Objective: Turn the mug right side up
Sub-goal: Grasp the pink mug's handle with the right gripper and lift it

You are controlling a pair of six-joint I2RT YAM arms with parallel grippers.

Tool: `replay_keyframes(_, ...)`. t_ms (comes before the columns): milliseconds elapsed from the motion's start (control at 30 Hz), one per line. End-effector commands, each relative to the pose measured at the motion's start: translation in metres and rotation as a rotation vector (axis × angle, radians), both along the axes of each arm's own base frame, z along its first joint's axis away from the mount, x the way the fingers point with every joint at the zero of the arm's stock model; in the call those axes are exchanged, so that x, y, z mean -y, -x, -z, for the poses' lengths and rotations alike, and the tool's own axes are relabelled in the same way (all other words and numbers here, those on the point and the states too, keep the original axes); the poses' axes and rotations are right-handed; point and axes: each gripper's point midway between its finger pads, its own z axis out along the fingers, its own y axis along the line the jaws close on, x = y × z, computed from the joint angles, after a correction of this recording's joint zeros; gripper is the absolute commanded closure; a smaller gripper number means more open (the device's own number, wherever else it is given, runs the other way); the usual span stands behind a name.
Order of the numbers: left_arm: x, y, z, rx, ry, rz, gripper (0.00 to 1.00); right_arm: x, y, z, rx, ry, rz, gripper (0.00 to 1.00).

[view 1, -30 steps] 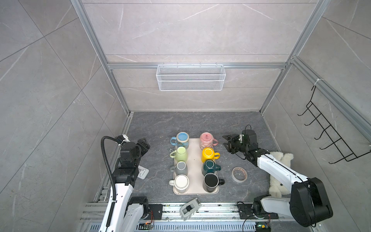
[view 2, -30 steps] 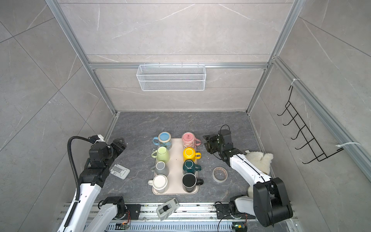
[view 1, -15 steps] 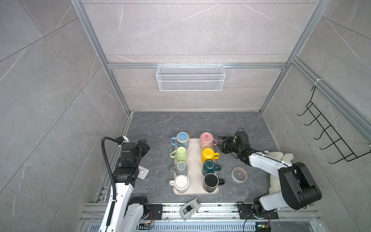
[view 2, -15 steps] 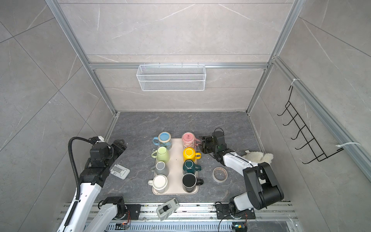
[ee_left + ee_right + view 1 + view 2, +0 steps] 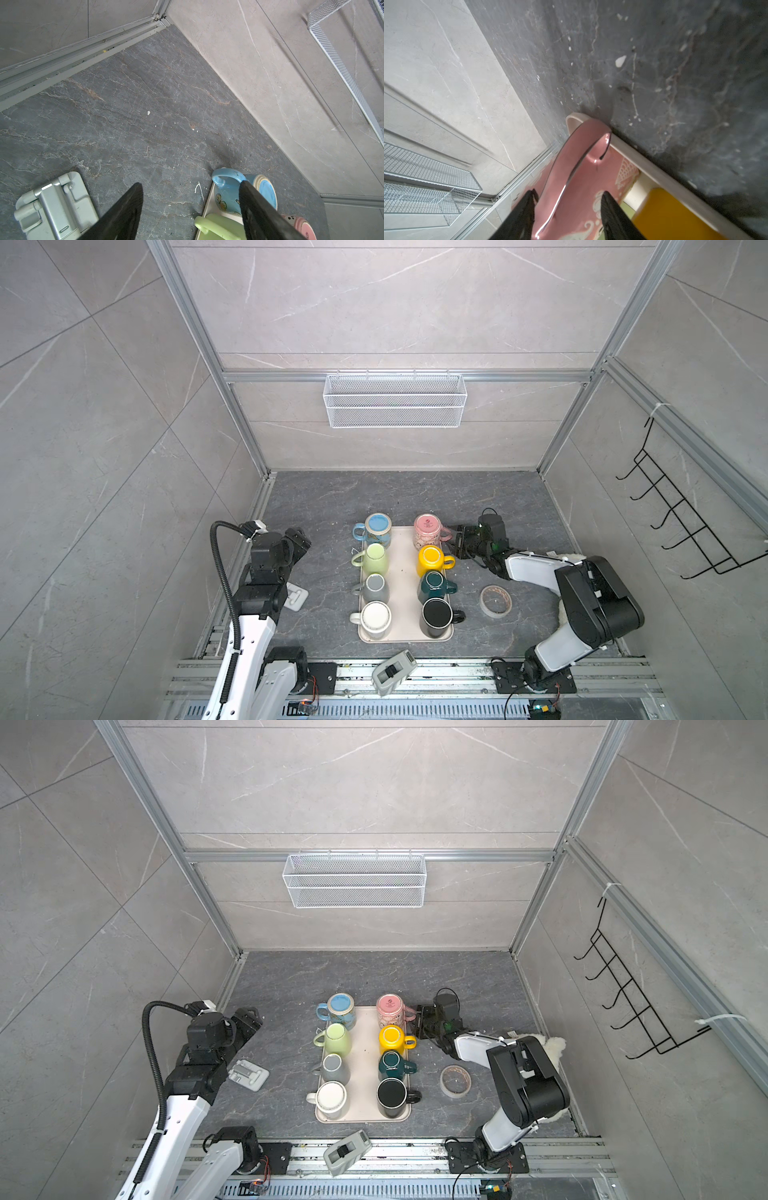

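Grey stone floor (image 5: 415, 493), beige tray (image 5: 404, 572) of mugs. Right gripper (image 5: 569, 192) roughly half open, holding nothing, fingers (image 5: 521, 218) straddling the handle (image 5: 577, 145) of the pink mug (image 5: 428, 530) (base up, directly ahead of the fingertips). Step, likely: securing the handle. Next calls for closing, lifting clear, rolling the wrist over.

You've got a dark grey tabletop (image 5: 395, 497): beige tray (image 5: 405, 572) centre, tape roll (image 5: 495, 601) at its 3 o'clock, white folding stand (image 5: 297, 596) at 9, fluffy toy (image 5: 555, 1044) further out at 3.
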Motion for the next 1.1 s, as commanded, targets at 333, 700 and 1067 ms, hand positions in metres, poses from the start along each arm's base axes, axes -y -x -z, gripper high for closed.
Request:
replay_keyframes(333, -0.006, -0.005, -0.03, 0.064, -0.036, -0.024, 0.25, -0.01, -0.033, -0.008, 0.062, -0.014, 0.013, 0.54)
replay_keyframes(700, -0.01, -0.005, -0.03, 0.057, -0.06, -0.041, 0.25, -0.018, -0.048, 0.001, 0.058, -0.036, 0.007, 0.63)
replay_keyframes(1067, -0.01, -0.007, -0.032, 0.056, -0.062, -0.04, 0.25, -0.025, -0.064, -0.006, 0.1, -0.068, 0.002, 0.82)
